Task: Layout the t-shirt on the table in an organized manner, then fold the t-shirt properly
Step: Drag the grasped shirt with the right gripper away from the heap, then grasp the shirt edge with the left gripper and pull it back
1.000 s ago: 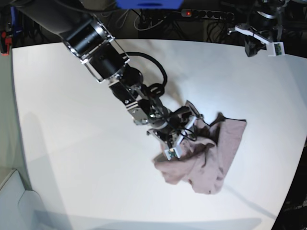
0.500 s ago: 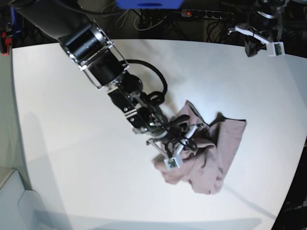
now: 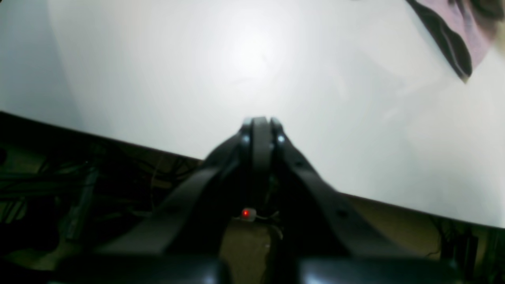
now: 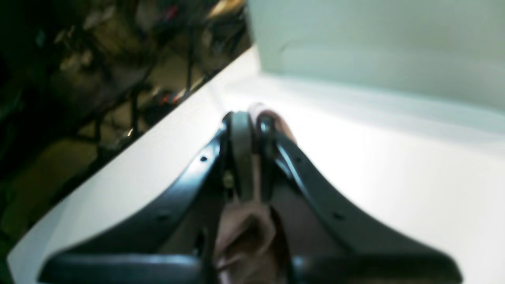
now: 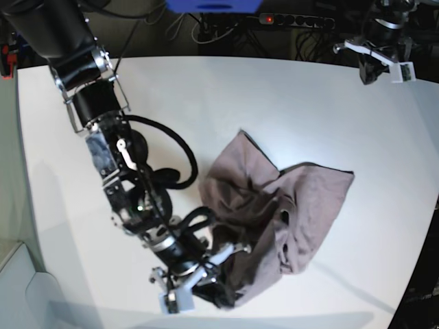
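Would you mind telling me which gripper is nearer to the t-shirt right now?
Right. The right gripper is clamped on the t-shirt at its near edge, with cloth between its jaws. The left gripper hangs shut past the table's far corner, well apart from it.

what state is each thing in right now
t-shirt: crumpled, partly spread on the table, one edge gripped
right tool: shut on t-shirt, raised above the near table edge
left tool: shut, empty, over the far table edge
table: bears the shirt
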Controlling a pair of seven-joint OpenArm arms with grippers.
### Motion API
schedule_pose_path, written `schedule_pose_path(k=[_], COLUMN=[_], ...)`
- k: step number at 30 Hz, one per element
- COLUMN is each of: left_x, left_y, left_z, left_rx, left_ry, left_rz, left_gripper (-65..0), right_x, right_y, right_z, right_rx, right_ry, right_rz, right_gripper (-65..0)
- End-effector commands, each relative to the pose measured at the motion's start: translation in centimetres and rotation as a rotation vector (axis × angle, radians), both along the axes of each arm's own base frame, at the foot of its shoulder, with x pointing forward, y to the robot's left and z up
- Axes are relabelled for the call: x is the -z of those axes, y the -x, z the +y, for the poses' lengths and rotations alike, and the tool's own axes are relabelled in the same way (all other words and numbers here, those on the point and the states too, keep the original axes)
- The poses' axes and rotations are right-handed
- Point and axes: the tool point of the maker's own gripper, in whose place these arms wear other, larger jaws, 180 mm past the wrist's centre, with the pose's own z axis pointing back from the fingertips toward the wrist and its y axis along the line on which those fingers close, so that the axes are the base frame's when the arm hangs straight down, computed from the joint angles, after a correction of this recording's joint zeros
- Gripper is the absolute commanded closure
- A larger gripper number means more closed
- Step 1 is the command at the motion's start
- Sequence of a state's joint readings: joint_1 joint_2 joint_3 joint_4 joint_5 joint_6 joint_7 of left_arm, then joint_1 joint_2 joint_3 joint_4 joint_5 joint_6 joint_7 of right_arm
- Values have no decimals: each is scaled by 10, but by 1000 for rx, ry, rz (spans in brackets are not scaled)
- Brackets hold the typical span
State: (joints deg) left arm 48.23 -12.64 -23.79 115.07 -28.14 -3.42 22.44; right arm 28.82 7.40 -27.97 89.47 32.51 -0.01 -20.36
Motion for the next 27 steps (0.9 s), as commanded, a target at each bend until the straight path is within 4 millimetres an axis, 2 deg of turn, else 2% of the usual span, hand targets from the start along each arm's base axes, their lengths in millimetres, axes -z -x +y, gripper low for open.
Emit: schedule_pose_path(k=[1,6,8,9,12,14,16,18,20,22,25,27], left_x=[-9,-16,-18,-20,-26,-28,-27,-26,-26,-26,-30,-35], left_y=[-4,-19,-24,-29,-40,-46,-53,-61,-68,-76,-89,-100], left_z=[1,1,0,-1,-2,-3,-3,-5,-7,-10,-16,-25], left_rx=[8,8,11,13,13,15,19,28,36,44,56,80], left_ry=[-10,-9,-8,-5,-3,-1,5,15,23,34,50,79], left_rz=[-33,-78,-92,-105,-139,-148,-130,-105,-90,-79,-80,-94], left_gripper=[-1,-3,-4,-4,-5,-5,-5,-5,-19,-75,-203,-248], right_x=[-31,-47,-44,-39,-7,23,60,84,103,121,136,139], right_y=[-7,-29,-37,-42,-56,-64,-65,-63,-54,-40,-19,-5], right_z=[-12,-77,-99,-118,-164,-205,-242,-269,-282,-287,-298,-302], right_rx=[31,198,253,297,413,515,610,674,700,712,738,741], right_ry=[-49,-128,-146,-153,-173,-210,-254,-270,-256,-233,-220,-210], right_rz=[-75,-90,-75,-60,26,111,209,272,309,339,358,371], right_gripper=[0,0,0,0,0,0,0,0,-10,-65,-191,-281])
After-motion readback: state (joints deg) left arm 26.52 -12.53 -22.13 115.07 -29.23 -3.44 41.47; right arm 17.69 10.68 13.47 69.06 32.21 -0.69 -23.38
